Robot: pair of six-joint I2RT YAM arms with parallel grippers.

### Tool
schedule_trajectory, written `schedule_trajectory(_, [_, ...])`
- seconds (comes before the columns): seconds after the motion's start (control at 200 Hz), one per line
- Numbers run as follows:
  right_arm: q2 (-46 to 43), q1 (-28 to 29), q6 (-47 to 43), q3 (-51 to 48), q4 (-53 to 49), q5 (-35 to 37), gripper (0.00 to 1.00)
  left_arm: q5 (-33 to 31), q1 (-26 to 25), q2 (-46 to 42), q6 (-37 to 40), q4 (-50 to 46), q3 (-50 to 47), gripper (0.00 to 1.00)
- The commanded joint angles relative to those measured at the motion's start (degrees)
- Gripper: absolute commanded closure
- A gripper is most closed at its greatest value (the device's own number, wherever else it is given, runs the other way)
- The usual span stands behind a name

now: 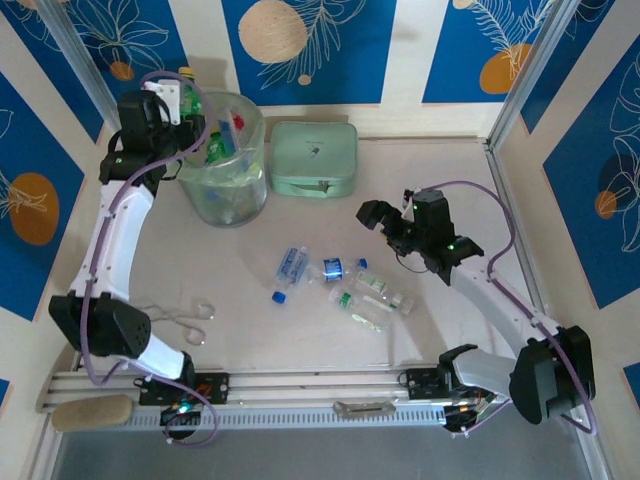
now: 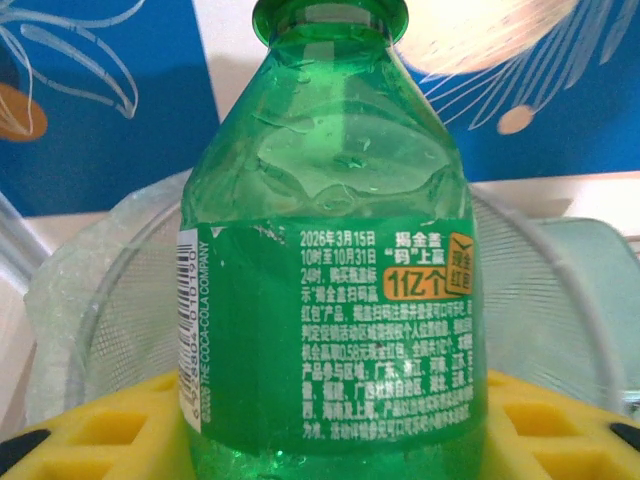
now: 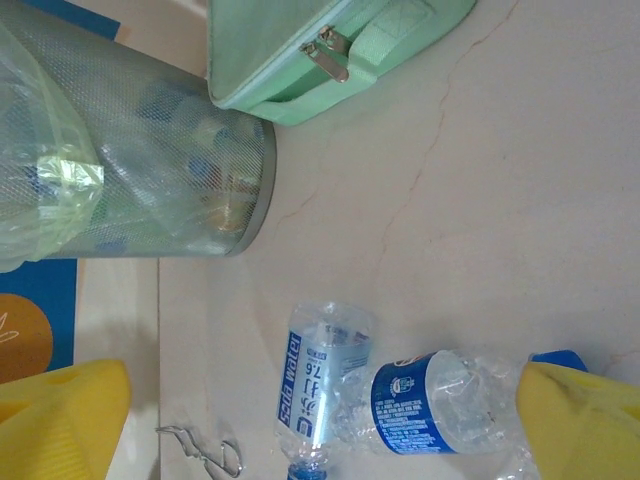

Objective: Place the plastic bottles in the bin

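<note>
Pale worktop [image 1: 260, 330], blue-panelled walls. Left arm: stretched to far-left bin [image 1: 245, 190], left fingers [image 2: 110, 425] clenched on green bottle [image 2: 330, 330] above rim. Right arm: folded, right fingers [image 3: 60, 410] released, near loose clear bottles [image 1: 340, 285] mid-worktop.

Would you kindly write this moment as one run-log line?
left end effector: shut on green bottle at bin | right end effector: open above loose bottles
</note>
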Motion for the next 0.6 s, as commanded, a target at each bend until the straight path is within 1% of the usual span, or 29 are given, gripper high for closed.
schedule_trajectory(0.0, [-2.5, -0.4, -0.7, -1.1, -2.4, 1.9, 0.01, 2.9, 1.6, 4.3, -1.3, -3.3, 4.5, 0.55])
schedule_trajectory(0.23, [-5.4, -1.0, -1.4, -1.6, -4.4, 3.4, 0.01, 5.9, 2.6, 14.0, -1.4, -13.4, 15.0, 0.50])
schedule_trajectory(0.39, [-6.3, -1.2, -1.3, -2.1, -4.6, 3.4, 0.01, 6.0, 2.6, 16.4, -1.4, -15.9, 17.4, 0.46])
schedule_trajectory(0.425, [-6.5, -1.2, -1.3, -2.1, -4.7, 3.5, 0.01, 5.9, 2.6, 16.4, -1.4, -15.8, 17.4, 0.43])
schedule_trajectory(0.495, [-6.7, -1.3, -1.4, -2.1, -4.9, 3.4, 0.01, 5.5, 2.6, 16.3, -1.7, -15.8, 17.4, 0.31])
schedule_trajectory(0.595, [-6.8, -1.3, -1.4, -2.1, -5.0, 3.5, 0.01, 5.4, 2.6, 15.5, -2.0, -15.7, 17.4, 0.23])
